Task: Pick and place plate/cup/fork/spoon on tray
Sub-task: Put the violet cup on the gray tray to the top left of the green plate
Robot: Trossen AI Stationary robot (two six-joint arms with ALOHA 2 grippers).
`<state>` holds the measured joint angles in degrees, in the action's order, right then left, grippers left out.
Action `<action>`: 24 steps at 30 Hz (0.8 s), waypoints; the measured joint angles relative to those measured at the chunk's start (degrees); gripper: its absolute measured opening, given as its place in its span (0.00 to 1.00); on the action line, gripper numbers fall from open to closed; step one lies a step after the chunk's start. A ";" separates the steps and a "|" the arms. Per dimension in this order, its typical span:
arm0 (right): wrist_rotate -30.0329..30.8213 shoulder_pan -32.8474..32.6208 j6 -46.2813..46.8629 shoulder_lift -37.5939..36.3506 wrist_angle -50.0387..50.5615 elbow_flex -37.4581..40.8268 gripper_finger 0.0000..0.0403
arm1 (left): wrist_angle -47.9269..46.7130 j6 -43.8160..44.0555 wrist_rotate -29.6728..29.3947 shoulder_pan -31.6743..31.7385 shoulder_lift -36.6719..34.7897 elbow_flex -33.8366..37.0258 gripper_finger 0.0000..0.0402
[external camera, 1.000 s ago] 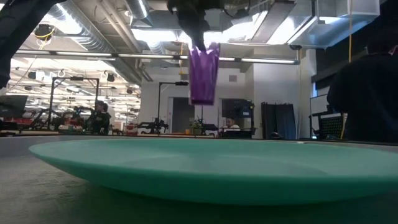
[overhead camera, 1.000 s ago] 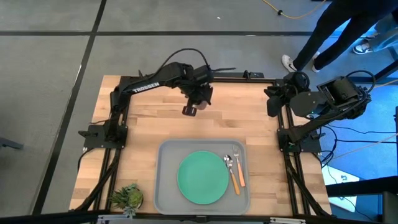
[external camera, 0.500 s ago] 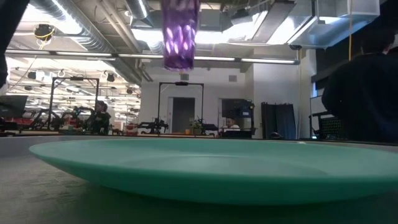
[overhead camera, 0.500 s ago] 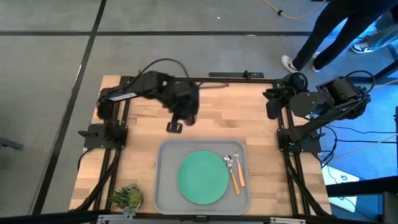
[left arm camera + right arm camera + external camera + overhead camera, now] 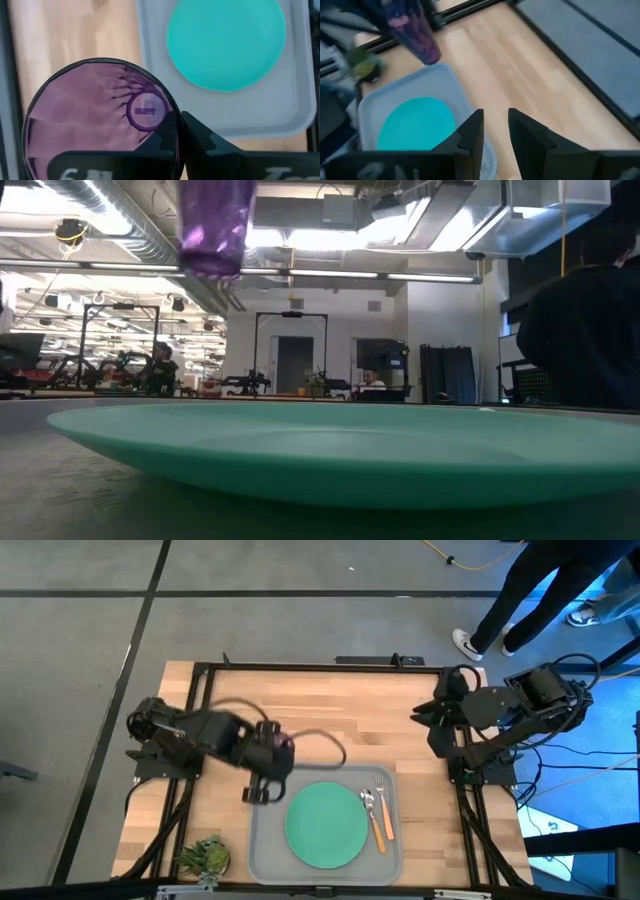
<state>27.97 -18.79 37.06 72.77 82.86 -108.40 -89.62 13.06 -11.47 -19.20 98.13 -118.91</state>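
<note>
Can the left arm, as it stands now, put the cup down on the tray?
Probably yes: the left gripper holds the cup above the tray's left rim, where the strip beside the plate is bare.

The counter [image 5: 330, 705] is pale planked wood with a smooth finish. The cup [image 5: 95, 120] looks like translucent, faceted purple plastic – glossy. The plate [image 5: 340, 445] is matt green, the tray [image 5: 265, 840] smooth grey plastic, the fork [image 5: 381, 810] bright metal at the tines.

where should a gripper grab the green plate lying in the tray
Probably best to pinch the plate by its rim, coming down from above on the edge facing the left arm. It lies flat in the tray with its rim curving up, and the spoon and fork crowd the opposite edge.
</note>
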 joint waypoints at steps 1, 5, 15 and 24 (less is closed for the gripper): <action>-1.13 0.00 -1.19 0.04 -0.56 0.00 0.23 | 0.67 0.68 -0.06 -1.09 0.02 1.57 0.01; -8.13 0.00 -4.72 0.43 -3.00 -0.02 0.23 | 6.87 3.35 -0.89 -4.08 0.16 8.72 0.01; -22.06 0.00 -13.41 5.20 -4.47 0.00 0.23 | 13.37 13.26 0.08 -6.75 0.15 20.59 0.01; -23.19 0.00 -18.10 8.58 -5.56 0.00 0.23 | 19.38 17.91 -0.18 -7.39 0.09 27.19 0.01</action>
<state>4.78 -18.79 18.96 81.35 77.30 -108.40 -70.24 30.97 -11.65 -26.59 98.22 -91.72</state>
